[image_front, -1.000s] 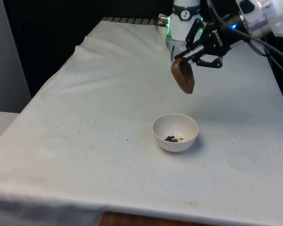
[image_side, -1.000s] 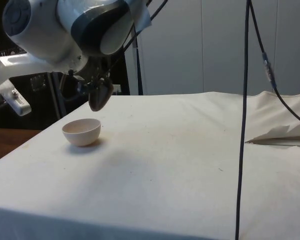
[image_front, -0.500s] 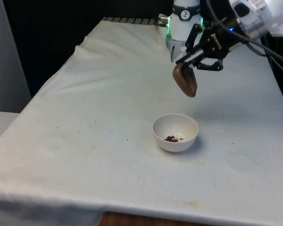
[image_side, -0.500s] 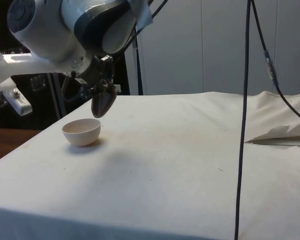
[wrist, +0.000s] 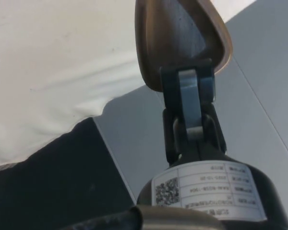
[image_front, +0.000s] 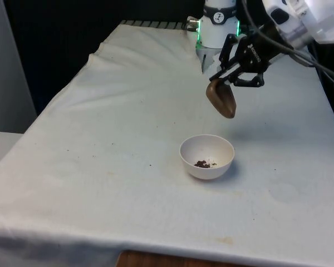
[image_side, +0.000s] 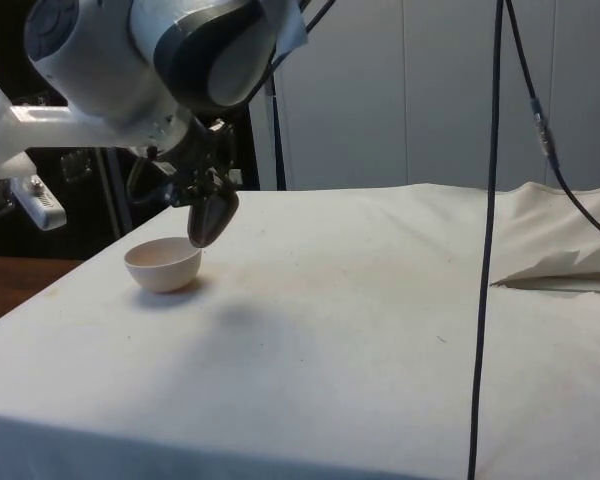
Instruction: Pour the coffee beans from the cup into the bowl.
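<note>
Start nearest the front camera, at the white bowl (image_front: 207, 156). It stands on the surface (image_front: 128, 139), on the white cloth, and you can see a small dark patch of coffee beans (image_front: 205, 163) lying at its bottom. Judge from this that at least part of the pour is done. A few dark specks lie on the cloth toward the front view's left of the bowl; whether these are stray beans or stains cannot be determined.

Next, farther back, check the brown cup (image_front: 221, 99). It hangs in the air above the bowl and slightly beyond it, tipped steeply so that its mouth faces sideways, to the front view's right. In the side view the cup (image_side: 211, 216) sits just over the bowl's far rim (image_side: 163, 263).

The tool (image_front: 232, 78) is closed on the cup, pinching its wall; the wrist view shows one finger inside the rim (wrist: 188, 103) and the cup interior (wrist: 175, 33) dark.

No beans are visible falling. You cannot confirm whether the cup is fully empty, since its dark interior gives no contrast. Treat the remaining work as verifying the cup is emptied.
</note>
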Robot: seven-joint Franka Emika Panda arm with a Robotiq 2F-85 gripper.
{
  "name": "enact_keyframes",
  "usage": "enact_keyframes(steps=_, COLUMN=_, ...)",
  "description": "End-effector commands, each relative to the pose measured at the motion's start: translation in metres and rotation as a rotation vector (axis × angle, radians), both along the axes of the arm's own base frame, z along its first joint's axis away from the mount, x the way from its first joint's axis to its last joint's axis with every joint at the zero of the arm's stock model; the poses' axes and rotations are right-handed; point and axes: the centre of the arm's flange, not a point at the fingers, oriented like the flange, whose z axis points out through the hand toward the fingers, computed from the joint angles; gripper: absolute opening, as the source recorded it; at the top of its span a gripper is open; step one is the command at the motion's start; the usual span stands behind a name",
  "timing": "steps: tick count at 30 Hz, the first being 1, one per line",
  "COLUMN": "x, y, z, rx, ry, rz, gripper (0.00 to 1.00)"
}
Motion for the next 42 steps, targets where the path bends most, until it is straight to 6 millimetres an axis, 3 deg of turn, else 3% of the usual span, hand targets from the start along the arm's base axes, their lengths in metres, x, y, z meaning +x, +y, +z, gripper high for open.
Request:
enact_keyframes(steps=1, x=-0.001, y=0.0, z=0.0, rx=0.027, ry=-0.006, rz=0.005, gripper=0.01)
enact_keyframes(steps=32, x=-0.011, y=-0.012, z=-0.022, rx=0.154, ry=0.0, rz=-0.037, gripper=0.01)
enact_keyframes(steps=42, x=-0.032, y=-0.023, z=-0.036, rx=0.217, ry=-0.025, rz=-0.03, gripper=0.01)
